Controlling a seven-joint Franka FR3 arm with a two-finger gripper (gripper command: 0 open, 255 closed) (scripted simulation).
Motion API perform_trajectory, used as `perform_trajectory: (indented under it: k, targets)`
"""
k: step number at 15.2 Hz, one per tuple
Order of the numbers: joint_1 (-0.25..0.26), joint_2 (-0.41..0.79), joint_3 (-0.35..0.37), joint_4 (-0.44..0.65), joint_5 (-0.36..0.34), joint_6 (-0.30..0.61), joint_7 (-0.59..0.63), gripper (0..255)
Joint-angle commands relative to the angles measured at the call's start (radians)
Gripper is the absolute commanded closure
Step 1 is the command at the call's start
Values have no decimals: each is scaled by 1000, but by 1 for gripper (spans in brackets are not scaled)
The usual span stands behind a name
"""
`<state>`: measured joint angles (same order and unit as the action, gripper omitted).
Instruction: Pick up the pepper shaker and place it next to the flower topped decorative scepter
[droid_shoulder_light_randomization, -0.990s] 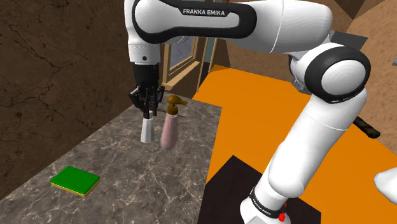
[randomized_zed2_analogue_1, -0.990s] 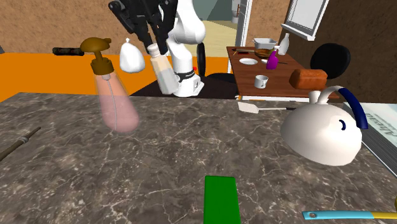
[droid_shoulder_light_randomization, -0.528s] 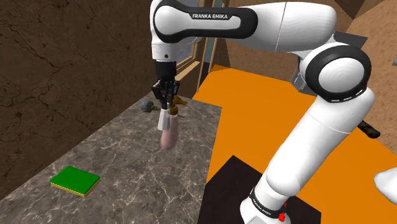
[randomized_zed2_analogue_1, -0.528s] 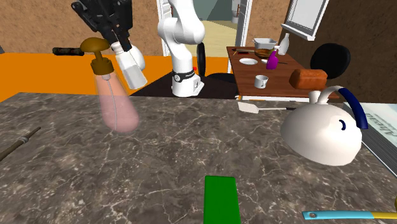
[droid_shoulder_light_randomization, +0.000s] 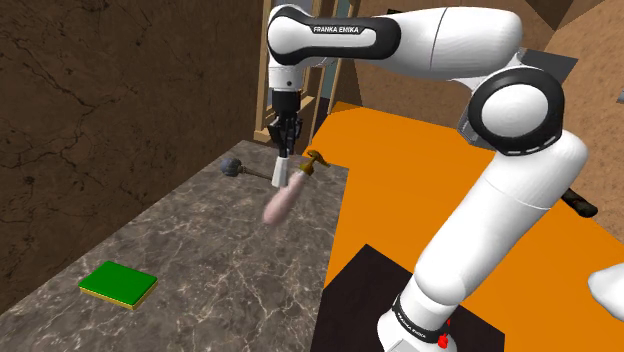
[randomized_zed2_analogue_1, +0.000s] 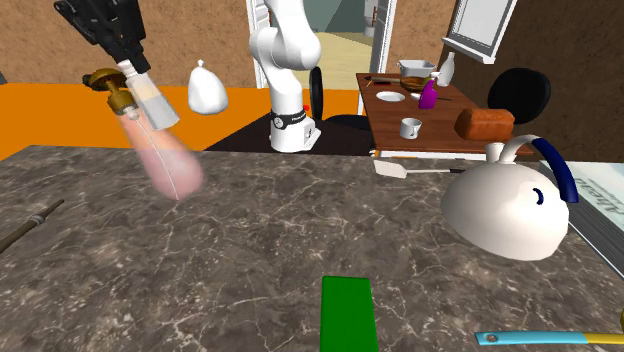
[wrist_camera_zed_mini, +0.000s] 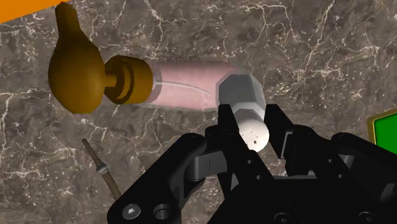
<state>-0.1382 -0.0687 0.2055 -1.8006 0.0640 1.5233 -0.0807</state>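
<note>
Pepper shaker (wrist_camera_zed_mini: 242, 97) (white, faceted, holes at one end) clasped in the hand (wrist_camera_zed_mini: 252, 125).

A pink bottle (randomized_zed2_analogue_1: 168, 166) with a brown cap stands tilted on the marbled table (randomized_zed2_analogue_1: 300, 245), well apart from the white kettle (randomized_zed2_analogue_1: 500, 215). A flat green block (randomized_zed2_analogue_1: 348, 312) lies nearer the kettle.

Arm (droid_shoulder_light_randomization: 450, 40) stretched forward — tool (droid_shoulder_light_randomization: 287, 150) pointing down, fingers (wrist_camera_zed_mini: 278, 127) clasping pepper shaker (wrist_camera_zed_mini: 245, 102).
</note>
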Motion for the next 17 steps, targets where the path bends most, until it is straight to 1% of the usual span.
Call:
perform_trajectory:
  k: [1, 6, 17]
  targets:
    - [-21, 5, -23, 5, -12, -1, -44, 255]
    - [-79, 55, -86, 63, -47, -15, -162, 255]
    - [-79, 57, -85, -82, -47, 133, -163, 255]
